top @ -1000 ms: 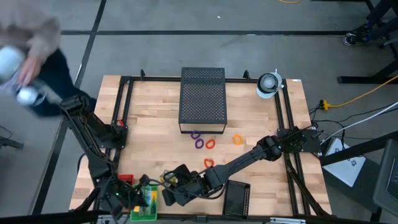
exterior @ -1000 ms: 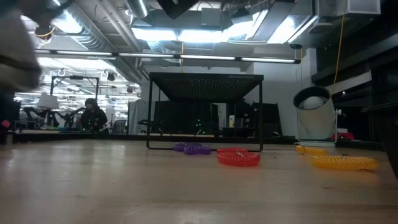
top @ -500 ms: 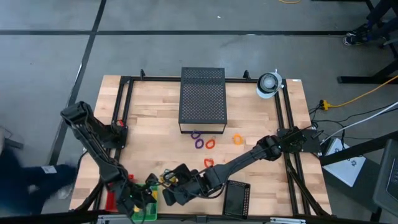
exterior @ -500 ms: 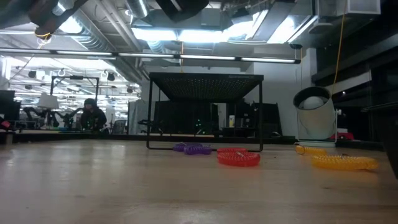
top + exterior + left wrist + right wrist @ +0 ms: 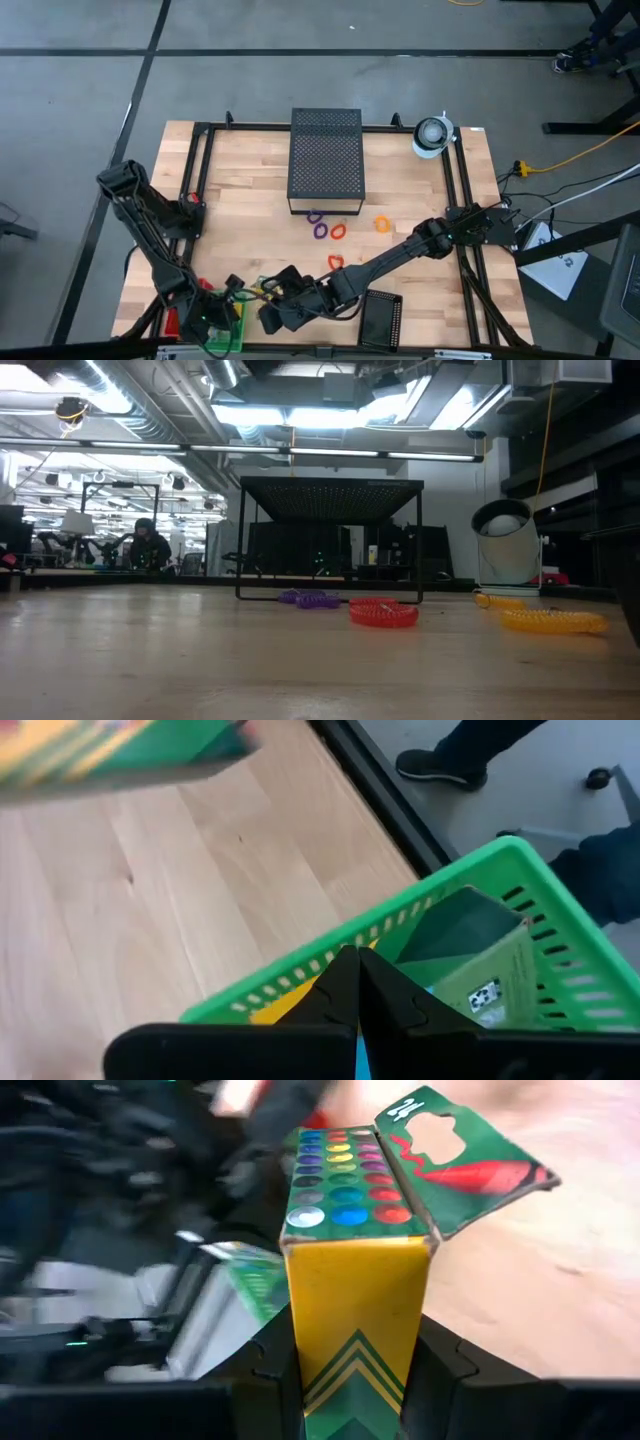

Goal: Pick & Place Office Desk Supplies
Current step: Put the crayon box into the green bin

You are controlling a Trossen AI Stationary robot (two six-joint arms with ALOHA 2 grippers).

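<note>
Right gripper [image 5: 355, 1370] clamped on 1 crayon box [image 5: 355, 1280], box upright, long axis along the fingers. Green basket [image 5: 225, 338] lies just at its 9 o'clock in high view; left gripper [image 5: 358, 982], jaws together, hovers over basket rim.

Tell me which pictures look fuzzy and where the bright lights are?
Right wrist view: the crayon box is sharp, everything behind it smeared. Left wrist view: the top corner is blurred, the green basket clear. Low view: ceiling lights glare; the near table looks soft.
</note>
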